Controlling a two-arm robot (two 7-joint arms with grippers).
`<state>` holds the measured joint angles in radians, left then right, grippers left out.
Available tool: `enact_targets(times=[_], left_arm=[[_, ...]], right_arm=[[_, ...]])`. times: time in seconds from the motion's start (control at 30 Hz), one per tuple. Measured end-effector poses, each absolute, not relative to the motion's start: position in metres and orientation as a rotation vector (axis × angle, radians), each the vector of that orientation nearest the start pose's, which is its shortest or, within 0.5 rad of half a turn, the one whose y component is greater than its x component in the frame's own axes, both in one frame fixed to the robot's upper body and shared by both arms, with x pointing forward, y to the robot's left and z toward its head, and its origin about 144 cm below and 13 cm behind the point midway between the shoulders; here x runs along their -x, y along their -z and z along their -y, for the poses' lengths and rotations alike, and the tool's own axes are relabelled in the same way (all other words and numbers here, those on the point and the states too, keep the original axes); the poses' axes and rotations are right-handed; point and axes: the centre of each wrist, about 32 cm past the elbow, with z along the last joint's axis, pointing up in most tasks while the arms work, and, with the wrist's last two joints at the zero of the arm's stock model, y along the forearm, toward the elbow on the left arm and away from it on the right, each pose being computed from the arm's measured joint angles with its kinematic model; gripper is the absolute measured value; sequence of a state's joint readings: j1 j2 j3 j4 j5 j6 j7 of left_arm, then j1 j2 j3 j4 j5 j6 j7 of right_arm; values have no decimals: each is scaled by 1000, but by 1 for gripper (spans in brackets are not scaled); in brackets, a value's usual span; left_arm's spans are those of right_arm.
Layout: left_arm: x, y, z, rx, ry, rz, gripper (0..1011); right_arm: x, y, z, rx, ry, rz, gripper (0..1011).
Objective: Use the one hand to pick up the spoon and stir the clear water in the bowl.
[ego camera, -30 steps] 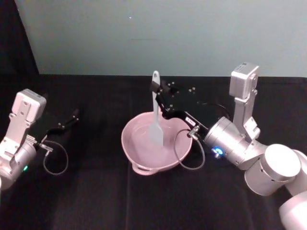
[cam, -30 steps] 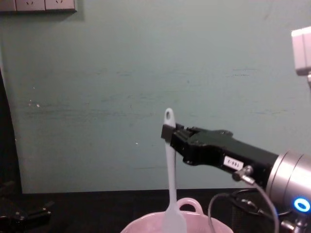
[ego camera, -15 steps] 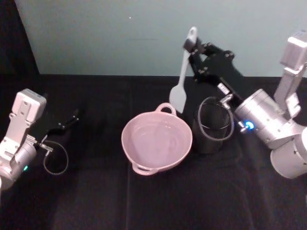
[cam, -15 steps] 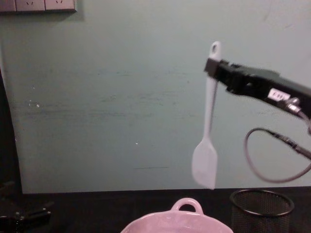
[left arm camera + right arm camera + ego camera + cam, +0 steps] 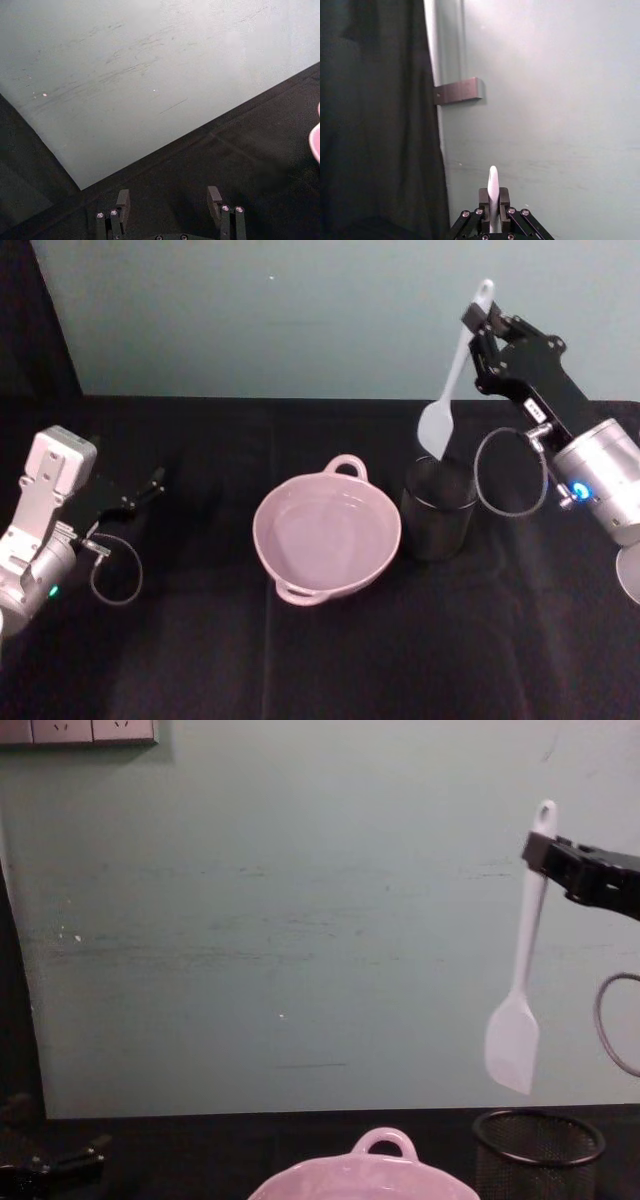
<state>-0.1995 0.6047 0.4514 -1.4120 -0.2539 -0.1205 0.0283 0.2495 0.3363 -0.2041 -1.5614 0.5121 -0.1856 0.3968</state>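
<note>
My right gripper is raised at the right, shut on the upper handle of the white spoon. The spoon hangs blade down, its blade just above the black mesh cup. The chest view has the spoon just above the cup, held by the right gripper. In the right wrist view the handle end sticks out between the shut fingers. The pink bowl sits at the table's middle with clear water faintly visible inside. My left gripper rests open at the far left.
The mesh cup stands just right of the bowl, almost touching it. A black cloth covers the table, and a pale green wall runs close behind. A loose cable loop hangs from the right wrist. The bowl's edge shows in the left wrist view.
The right gripper lifted the spoon out of the bowl and carried it up and to the right, over the mesh cup. The left arm has not moved.
</note>
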Motion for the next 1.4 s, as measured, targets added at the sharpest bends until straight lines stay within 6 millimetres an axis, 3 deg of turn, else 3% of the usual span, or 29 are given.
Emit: enact_targets(times=[0.3, 0.83, 1.4], left_arm=[[-489, -1140, -310, -304, -1248, 285, 1011], [-489, -1140, -310, -304, -1248, 285, 1011], [-489, -1140, -310, -304, -1248, 285, 1011]], right_arm=[[-523, -1201, 274, -317, 1026, 136, 116], [-520, -1156, 263, -289, 1027, -4, 117], [-508, -1138, 253, -325, 1091, -121, 117]])
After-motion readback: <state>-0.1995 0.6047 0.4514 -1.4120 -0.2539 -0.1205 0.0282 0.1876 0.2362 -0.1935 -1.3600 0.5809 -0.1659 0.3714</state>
